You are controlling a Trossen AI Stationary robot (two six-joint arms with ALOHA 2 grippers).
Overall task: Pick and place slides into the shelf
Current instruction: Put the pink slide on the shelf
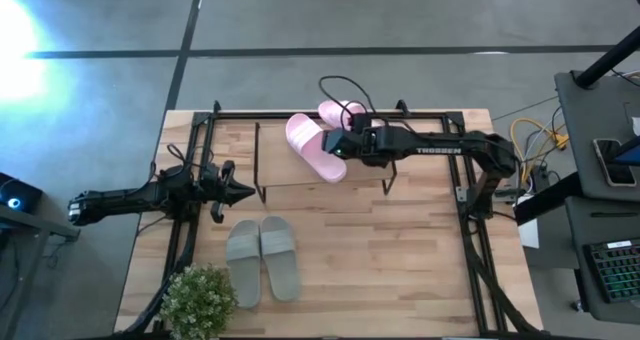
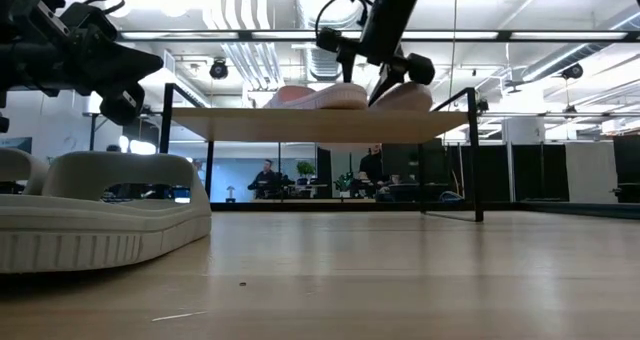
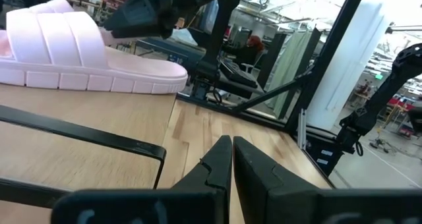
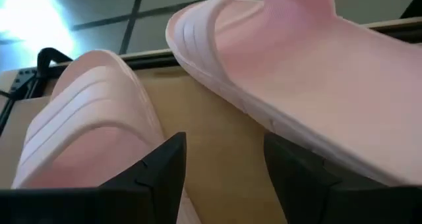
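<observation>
Lying on the top board of the shelf (image 1: 300, 170), both pale pink slides are seen at about the 12 o'clock side of the table (image 1: 400, 270) in the high view. The larger-looking pink slide (image 1: 314, 147) is set at a slant, and the second pink slide (image 1: 340, 113) is placed just beyond it, close beside it. The right gripper (image 1: 335, 145) is held over the shelf at the pink pair, with its fingers (image 4: 165, 168) spread apart and nothing clamped between them; wood is visible in the gap.

The grey-green slides (image 1: 262, 261) are found side by side on the table at roughly 6 o'clock from the shelf. A small potted plant (image 1: 198, 302) is placed at their 8 o'clock.

The left gripper (image 1: 243, 191) is parked at the shelf's 9 o'clock edge, its fingers (image 3: 214, 165) pressed together and empty.
</observation>
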